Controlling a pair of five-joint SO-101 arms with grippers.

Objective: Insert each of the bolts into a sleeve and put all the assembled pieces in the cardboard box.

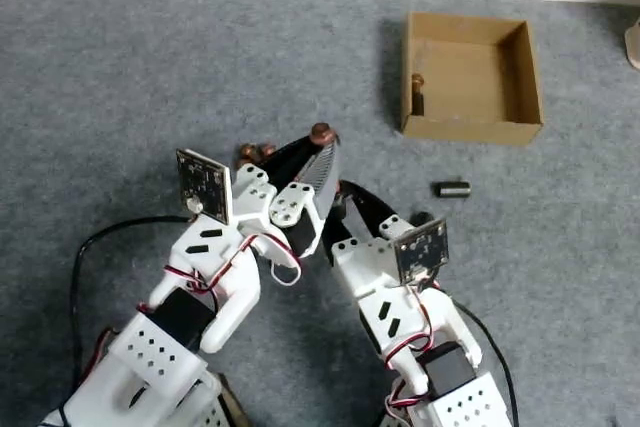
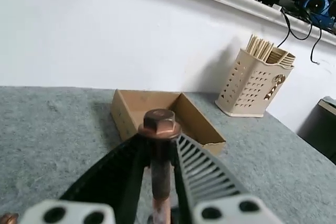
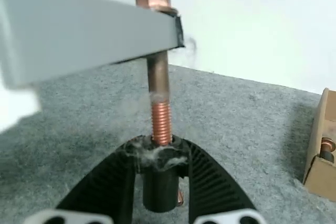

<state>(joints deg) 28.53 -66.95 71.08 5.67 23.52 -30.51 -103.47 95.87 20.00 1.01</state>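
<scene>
My left gripper (image 2: 159,142) is shut on a copper bolt (image 2: 159,124) just below its hex head and holds it upright. In the high view that left gripper (image 1: 320,152) is at mid-table with the bolt head (image 1: 321,133) on top. My right gripper (image 3: 159,153) is shut on a black sleeve (image 3: 159,184) directly under the bolt (image 3: 159,93), whose threaded tip sits in the sleeve's mouth. A second black sleeve (image 1: 452,189) lies on the mat. The cardboard box (image 1: 470,130) stands at the far right with one assembled piece (image 1: 418,93) inside.
Three loose bolts (image 1: 255,151) lie just beyond the left gripper. A cream perforated holder (image 2: 256,83) with sticks stands by the wall beyond the box (image 2: 122,113). The box corner (image 3: 316,153) is well clear of the right arm. Grey mat covers the table.
</scene>
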